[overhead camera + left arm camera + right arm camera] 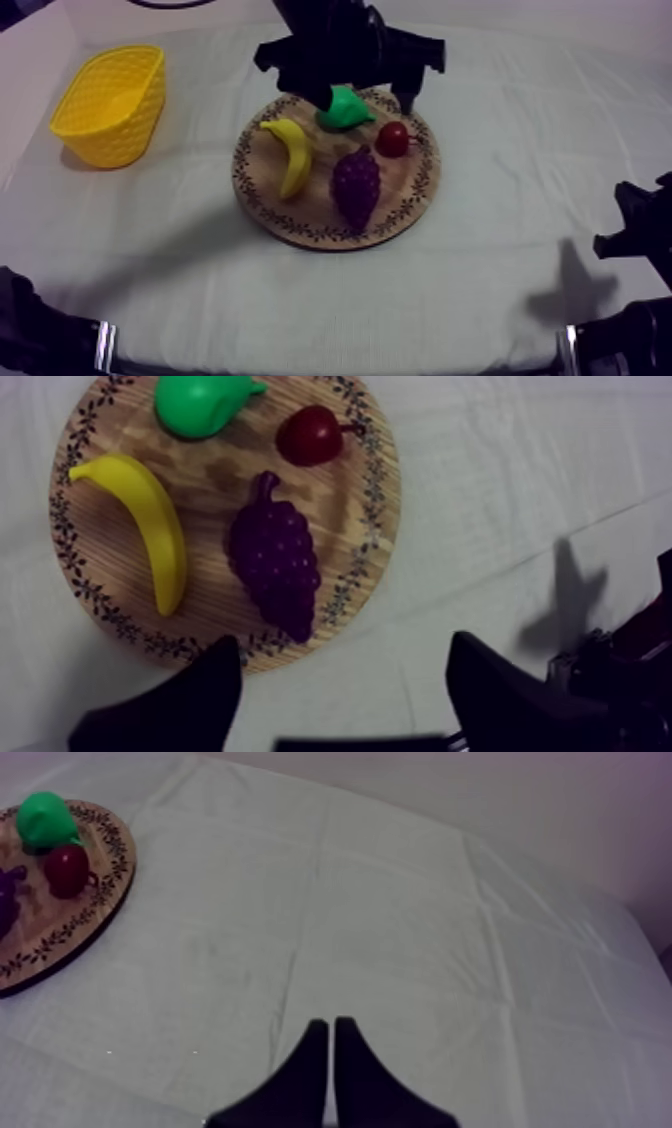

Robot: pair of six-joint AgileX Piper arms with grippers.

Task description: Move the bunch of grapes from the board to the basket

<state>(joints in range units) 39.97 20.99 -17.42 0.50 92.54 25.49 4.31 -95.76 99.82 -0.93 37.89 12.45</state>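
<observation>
Wide-open over the wooden board (pixel 210 481), the left gripper (pixel 340 676) (right gripper (pixel 330 1027) pressed shut, idle) hangs well above the pear, clear of the banana (pixel 150 526) and the bunch of grapes (pixel 275 561).

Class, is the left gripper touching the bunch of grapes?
Apart. In the left wrist view the left gripper hangs open, and the wooden board shows between its fingers and the bunch of grapes.

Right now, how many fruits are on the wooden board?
4 on the board: banana at its left side, pear at the far edge, small red fruit beside the pear, bunch of grapes in the middle. None looks hidden.
</observation>
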